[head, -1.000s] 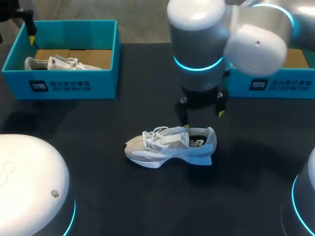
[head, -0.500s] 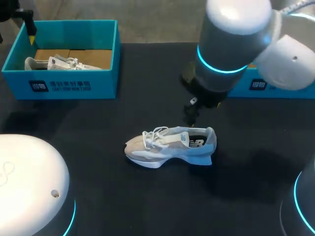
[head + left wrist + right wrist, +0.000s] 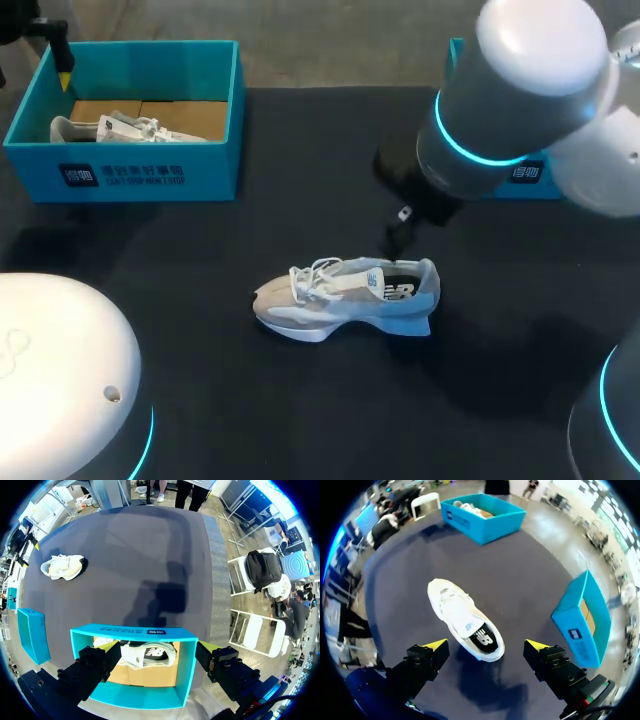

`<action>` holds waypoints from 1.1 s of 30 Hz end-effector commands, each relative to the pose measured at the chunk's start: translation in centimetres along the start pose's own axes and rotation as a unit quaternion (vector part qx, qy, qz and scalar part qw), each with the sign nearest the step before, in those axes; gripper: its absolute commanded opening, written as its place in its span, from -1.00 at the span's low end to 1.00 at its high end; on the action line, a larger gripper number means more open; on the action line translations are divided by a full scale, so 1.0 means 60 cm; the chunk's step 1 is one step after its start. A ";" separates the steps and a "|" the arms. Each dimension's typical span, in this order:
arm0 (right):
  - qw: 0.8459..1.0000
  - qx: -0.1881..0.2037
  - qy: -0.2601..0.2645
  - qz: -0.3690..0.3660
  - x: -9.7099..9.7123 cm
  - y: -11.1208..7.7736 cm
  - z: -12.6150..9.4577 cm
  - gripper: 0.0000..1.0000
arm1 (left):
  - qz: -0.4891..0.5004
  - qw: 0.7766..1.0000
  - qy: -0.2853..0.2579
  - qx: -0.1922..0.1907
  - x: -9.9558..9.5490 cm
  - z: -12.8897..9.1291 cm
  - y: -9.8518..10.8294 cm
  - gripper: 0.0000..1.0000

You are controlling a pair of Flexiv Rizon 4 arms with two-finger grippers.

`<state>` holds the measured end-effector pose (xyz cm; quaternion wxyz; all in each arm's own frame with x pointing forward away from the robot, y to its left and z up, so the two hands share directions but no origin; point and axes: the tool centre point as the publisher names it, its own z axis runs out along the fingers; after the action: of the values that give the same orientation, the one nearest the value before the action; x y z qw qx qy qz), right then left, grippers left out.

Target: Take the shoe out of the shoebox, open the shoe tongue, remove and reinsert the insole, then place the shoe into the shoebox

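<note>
A white and pale blue shoe (image 3: 345,298) lies on its sole in the middle of the black table, toe toward my left. In the right wrist view my right gripper (image 3: 486,646) hangs open above the heel of the shoe (image 3: 465,622), its yellow fingertips (image 3: 435,644) standing apart on either side and touching nothing. In the head view it shows just behind the heel, under my right arm. My left gripper (image 3: 157,660) is open above the blue shoebox (image 3: 135,630) at the far left corner, which holds a second white shoe (image 3: 147,655).
The left shoebox (image 3: 120,175) stands at the table's far left. A second blue shoebox (image 3: 525,172) at the far right is mostly hidden behind my right arm; in the right wrist view this box (image 3: 582,615) shows a cardboard floor with nothing on it.
My right arm has swung to the right, its gripper turning and rising slightly above the shoe and staying open. The shoe and my left arm have not moved.
</note>
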<state>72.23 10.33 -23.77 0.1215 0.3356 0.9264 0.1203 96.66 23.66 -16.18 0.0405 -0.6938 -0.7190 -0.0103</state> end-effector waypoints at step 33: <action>0.942 -0.165 0.072 -0.282 -0.021 -0.029 0.015 1.00 | 0.000 1.000 0.001 -0.001 0.000 -0.001 -0.001 1.00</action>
<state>72.34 9.04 -24.22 0.1380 0.0333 0.9677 0.2083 96.66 23.66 -16.19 0.0404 -0.6938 -0.7190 -0.0103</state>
